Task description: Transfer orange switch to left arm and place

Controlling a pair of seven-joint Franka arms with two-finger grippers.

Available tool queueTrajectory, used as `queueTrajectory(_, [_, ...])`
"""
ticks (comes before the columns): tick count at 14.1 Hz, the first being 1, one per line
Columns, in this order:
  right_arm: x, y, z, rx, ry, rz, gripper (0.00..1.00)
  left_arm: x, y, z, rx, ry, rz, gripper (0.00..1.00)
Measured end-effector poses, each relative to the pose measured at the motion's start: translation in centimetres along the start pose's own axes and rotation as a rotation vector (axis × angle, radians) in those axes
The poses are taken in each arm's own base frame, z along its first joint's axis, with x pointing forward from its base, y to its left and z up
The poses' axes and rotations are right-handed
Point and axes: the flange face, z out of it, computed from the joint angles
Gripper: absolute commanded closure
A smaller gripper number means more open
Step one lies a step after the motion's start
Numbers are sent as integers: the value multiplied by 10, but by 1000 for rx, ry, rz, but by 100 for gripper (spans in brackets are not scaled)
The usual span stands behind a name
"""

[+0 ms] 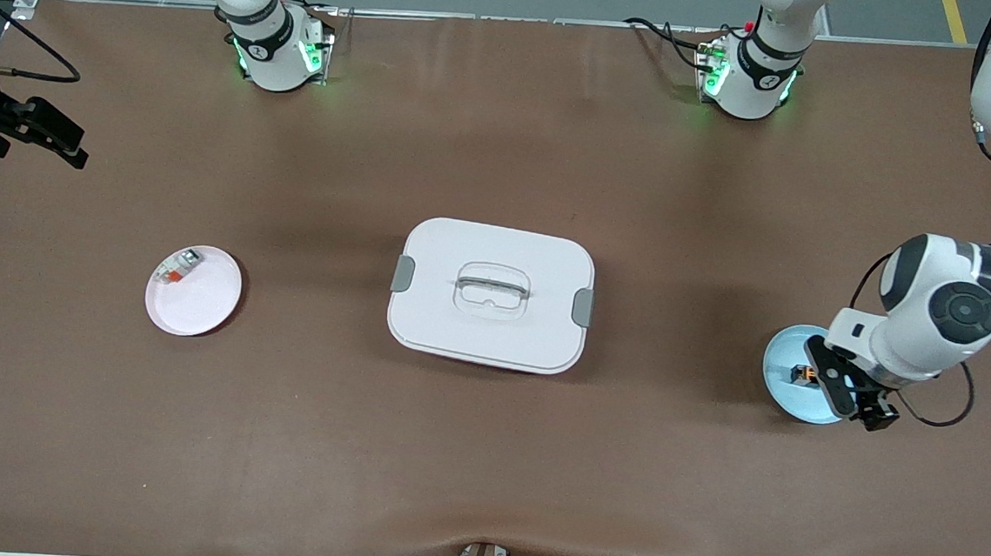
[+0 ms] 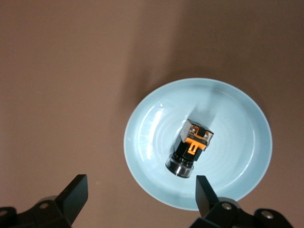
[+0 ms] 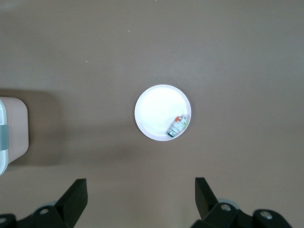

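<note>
The orange switch lies on its side on a light-blue plate at the left arm's end of the table. In the left wrist view the switch is black with an orange patch, on the plate. My left gripper hangs open and empty over the plate's rim, its centre beside the switch, not around it. My right gripper is open and empty, high above the pink plate. It shows at the front view's edge. The white box stands mid-table.
The pink plate lies toward the right arm's end and holds a small white part with a red-orange end. That part also shows in the right wrist view, as does one edge of the box.
</note>
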Motion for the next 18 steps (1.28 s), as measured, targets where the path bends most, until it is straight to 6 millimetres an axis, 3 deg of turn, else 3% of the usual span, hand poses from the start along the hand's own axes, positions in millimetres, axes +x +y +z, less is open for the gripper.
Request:
queueTrajectory(6, [0, 0, 0, 0, -2, -1, 0, 30, -11, -77, -89, 65, -521, 0])
queueTrajectory(10, [0, 0, -1, 0, 0, -1, 0, 31, -20, -107, -194, 95, -878, 0])
queueTrajectory(14, [0, 0, -1, 0, 0, -1, 0, 28, -27, -129, -211, 112, -1044, 0])
queueTrajectory(18, [0, 0, -1, 0, 0, -1, 0, 26, -19, -173, -216, 97, -1173, 0])
